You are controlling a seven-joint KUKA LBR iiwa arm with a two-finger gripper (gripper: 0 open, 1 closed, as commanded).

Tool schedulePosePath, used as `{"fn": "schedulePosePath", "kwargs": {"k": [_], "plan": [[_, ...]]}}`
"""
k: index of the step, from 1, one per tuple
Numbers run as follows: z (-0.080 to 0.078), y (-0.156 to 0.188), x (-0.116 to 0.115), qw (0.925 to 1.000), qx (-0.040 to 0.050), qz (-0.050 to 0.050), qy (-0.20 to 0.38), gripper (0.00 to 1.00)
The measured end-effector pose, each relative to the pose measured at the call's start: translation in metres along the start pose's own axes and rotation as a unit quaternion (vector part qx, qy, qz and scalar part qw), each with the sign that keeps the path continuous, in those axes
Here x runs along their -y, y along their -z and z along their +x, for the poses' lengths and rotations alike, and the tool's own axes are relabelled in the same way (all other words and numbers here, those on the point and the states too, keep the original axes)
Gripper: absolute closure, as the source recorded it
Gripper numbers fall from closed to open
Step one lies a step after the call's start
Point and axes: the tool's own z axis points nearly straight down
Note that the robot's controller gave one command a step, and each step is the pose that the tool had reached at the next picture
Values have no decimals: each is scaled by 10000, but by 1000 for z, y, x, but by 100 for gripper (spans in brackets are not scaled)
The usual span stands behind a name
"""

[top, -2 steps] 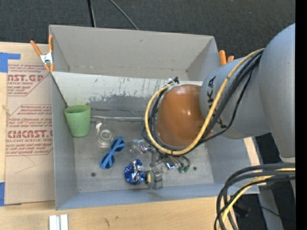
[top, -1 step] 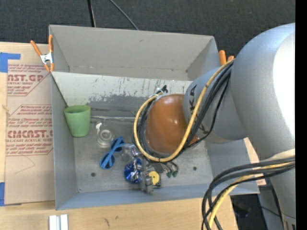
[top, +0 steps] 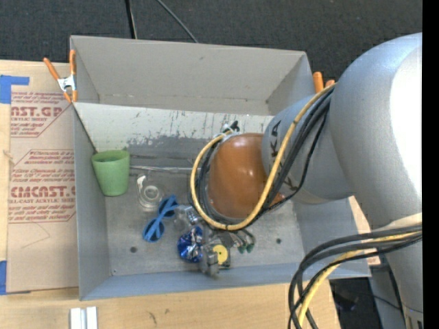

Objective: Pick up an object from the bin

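End effector [top: 208, 251] just beside crumpled blue wad [top: 186, 247]; blue glasses [top: 159, 219] near

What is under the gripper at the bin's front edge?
A crumpled shiny blue thing and a small yellow round piece lie at the gripper's tip. The orange wrist cover hides the grey bin's floor beneath it.

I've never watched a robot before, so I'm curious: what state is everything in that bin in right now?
green cup: standing upright by the left wall, apart from the rest.
small clear jar: upright, mouth up, beside the cup.
blue glasses: lying flat on the bin floor.
blue crumpled thing: lying loose near the front wall, under the gripper.
gripper: down in the bin, over the blue crumpled thing.
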Motion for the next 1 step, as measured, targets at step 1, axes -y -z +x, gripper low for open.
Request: {"fn": "schedulePosePath", "kwargs": {"k": [1], "plan": [[-1, 1, 0, 10000, 7, 1, -1, 100]]}}
